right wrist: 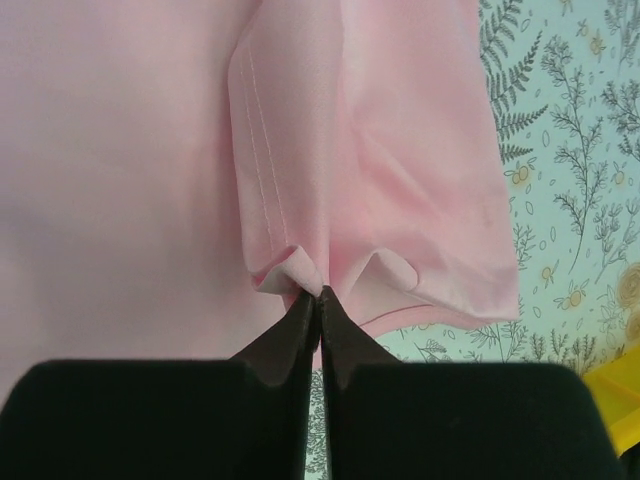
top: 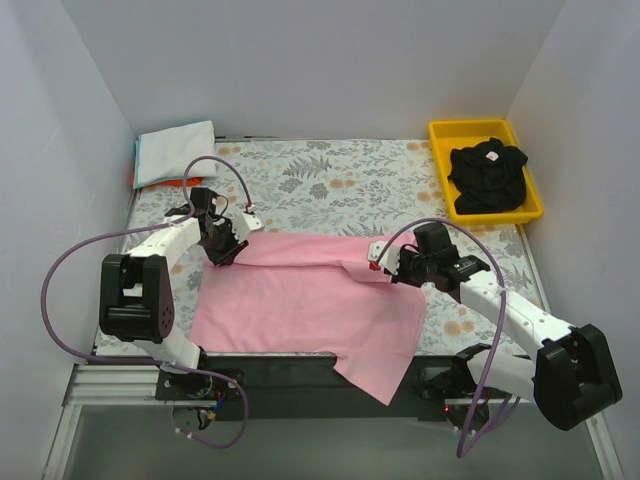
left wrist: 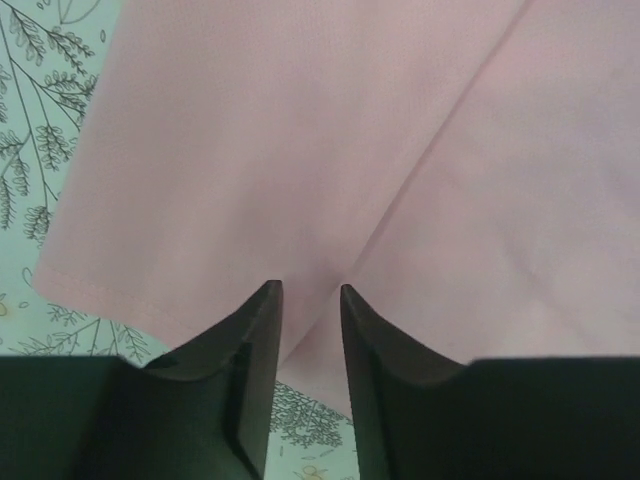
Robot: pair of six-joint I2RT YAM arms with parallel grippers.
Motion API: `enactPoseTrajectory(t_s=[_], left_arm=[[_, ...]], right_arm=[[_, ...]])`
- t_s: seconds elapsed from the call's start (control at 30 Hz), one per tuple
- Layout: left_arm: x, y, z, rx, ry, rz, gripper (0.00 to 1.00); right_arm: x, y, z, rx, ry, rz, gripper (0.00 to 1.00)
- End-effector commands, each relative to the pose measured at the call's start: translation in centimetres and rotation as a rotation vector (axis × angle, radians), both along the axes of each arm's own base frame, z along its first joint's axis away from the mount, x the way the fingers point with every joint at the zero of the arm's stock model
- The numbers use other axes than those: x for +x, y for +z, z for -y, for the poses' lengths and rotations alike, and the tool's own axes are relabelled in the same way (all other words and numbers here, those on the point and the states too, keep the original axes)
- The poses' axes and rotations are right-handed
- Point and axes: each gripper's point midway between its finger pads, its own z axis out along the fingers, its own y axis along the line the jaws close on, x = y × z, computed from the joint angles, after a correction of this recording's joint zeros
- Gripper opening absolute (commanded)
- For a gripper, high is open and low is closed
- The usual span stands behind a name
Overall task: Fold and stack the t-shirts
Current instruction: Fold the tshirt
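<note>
left gripper (left wrist: 305, 292): jaws slightly apart over pink shirt (top: 300, 300) corner, no clear hold | right gripper (right wrist: 318, 292): pinched tight on shirt fold

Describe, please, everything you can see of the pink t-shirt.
The pink t-shirt is soft, plain light-pink cloth, spread mostly flat on the floral table cloth, its far part folded over into a band. A double-stitched hem shows at its right end, where the right gripper is shut on a puckered fold. The left gripper straddles the left end with a narrow gap; whether it grips is unclear. One near corner hangs past the table cloth's near edge.
</note>
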Motion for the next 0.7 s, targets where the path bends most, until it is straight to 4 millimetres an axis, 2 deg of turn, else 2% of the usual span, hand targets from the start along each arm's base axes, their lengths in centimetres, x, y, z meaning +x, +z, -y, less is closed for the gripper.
enactPoseTrajectory(t_s=[0.0,0.03,0.07,0.1,0.13,0.17,0.2,0.23,0.27,0.3,0.37,0.4,0.47,0.5,0.57,0.67], left_arm=[[-0.1,1.2,0.9,-0.056,-0.009,-0.015,0.31],[-0.1,1.8,1.5,-0.087,-0.012,-0.017,0.35],[0.0,2.4,2.0,-0.116,-0.016,-0.016,0.40],[0.3,4.1,3.3,-0.193,-0.016,-0.005,0.41],[0.6,5.0,4.0,-0.233,-0.011,0.005,0.43],[0.9,6.1,4.7,-0.277,-0.003,0.017,0.45],[0.9,7.1,5.6,-0.340,0.023,0.001,0.45],[1.1,9.0,7.3,-0.440,0.006,0.000,0.45],[0.8,9.9,8.4,-0.497,0.004,-0.015,0.45],[0.6,10.7,10.1,-0.559,0.020,-0.048,0.45],[-0.5,11.4,12.7,-0.659,0.012,-0.097,0.45],[-0.3,11.8,14.7,-0.697,-0.020,-0.076,0.45],[-1.5,11.1,16.6,-0.760,0.039,-0.155,0.45],[-0.8,11.7,17.8,-0.799,0.021,-0.117,0.45],[-0.3,11.6,18.5,-0.859,0.133,-0.199,0.43],[1.5,11.8,18.3,-0.866,0.205,-0.187,0.40]], right_arm=[[0.0,0.0,0.0,-0.030,0.015,-0.034,0.12],[-0.6,-0.7,0.3,-0.053,0.018,-0.079,0.23],[-0.6,-0.5,0.3,-0.057,0.014,-0.090,0.33],[-0.7,-0.4,0.4,-0.061,0.009,-0.103,0.56],[-0.9,-0.3,0.7,-0.062,-0.002,-0.123,0.61],[-0.8,0.0,0.9,-0.050,-0.018,-0.127,0.62],[-0.4,1.3,0.4,-0.003,-0.029,-0.133,0.61],[-0.5,1.5,0.8,0.010,-0.050,-0.164,0.61],[-0.5,2.1,0.5,0.029,-0.052,-0.179,0.59],[-0.5,3.1,-0.2,0.067,-0.039,-0.195,0.52],[-1.6,3.3,-0.8,0.089,-0.025,-0.270,0.46],[-1.8,3.9,-1.4,0.124,-0.017,-0.298,0.44],[-2.5,3.4,-2.0,0.118,-0.003,-0.341,0.43],[-2.5,3.1,-1.9,0.089,-0.010,-0.333,0.43],[-3.1,2.8,-2.8,0.046,0.038,-0.307,0.43],[-2.6,3.3,-3.9,0.014,0.068,-0.208,0.42]])
